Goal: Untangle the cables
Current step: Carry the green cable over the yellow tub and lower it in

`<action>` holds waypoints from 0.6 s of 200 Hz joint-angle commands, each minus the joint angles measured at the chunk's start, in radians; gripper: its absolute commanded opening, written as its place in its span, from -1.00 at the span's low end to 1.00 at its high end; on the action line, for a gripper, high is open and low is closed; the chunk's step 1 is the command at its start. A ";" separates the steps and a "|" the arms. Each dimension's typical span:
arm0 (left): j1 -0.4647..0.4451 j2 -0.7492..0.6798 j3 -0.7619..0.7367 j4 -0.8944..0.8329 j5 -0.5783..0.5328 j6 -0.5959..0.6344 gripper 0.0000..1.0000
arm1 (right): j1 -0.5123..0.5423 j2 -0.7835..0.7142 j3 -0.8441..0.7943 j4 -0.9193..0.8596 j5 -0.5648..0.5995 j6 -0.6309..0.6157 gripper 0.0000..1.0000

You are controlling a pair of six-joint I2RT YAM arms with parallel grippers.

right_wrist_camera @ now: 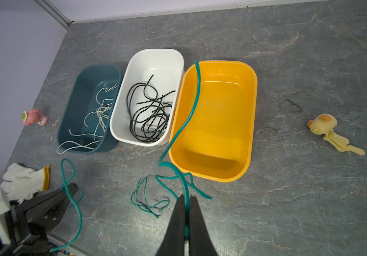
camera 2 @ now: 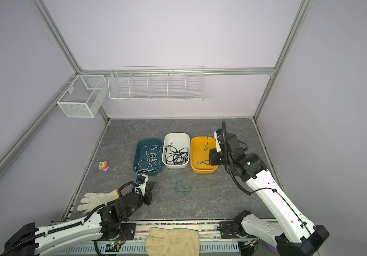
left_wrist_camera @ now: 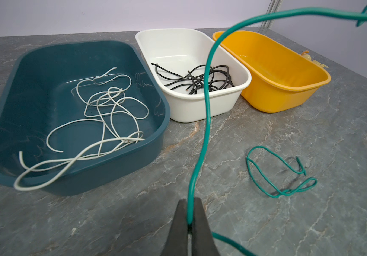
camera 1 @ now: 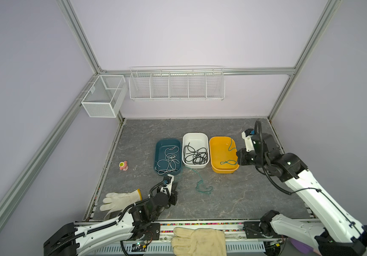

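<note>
We hold a separate teal-green cable (left_wrist_camera: 207, 104) clamped in each gripper: right gripper (right_wrist_camera: 186, 221) above the yellow tub (right_wrist_camera: 244, 110), left gripper (left_wrist_camera: 188, 223) well apart from that tub, a third cable on the table between.

No writing, label or number is legible (in any view).

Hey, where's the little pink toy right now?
In both top views the pink toy lies alone, left of the teal bin and beyond the white glove.
</note>
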 commanded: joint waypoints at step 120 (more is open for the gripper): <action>0.001 -0.028 -0.006 0.008 0.009 -0.003 -1.00 | -0.137 0.418 -0.015 0.201 -0.145 0.050 -0.87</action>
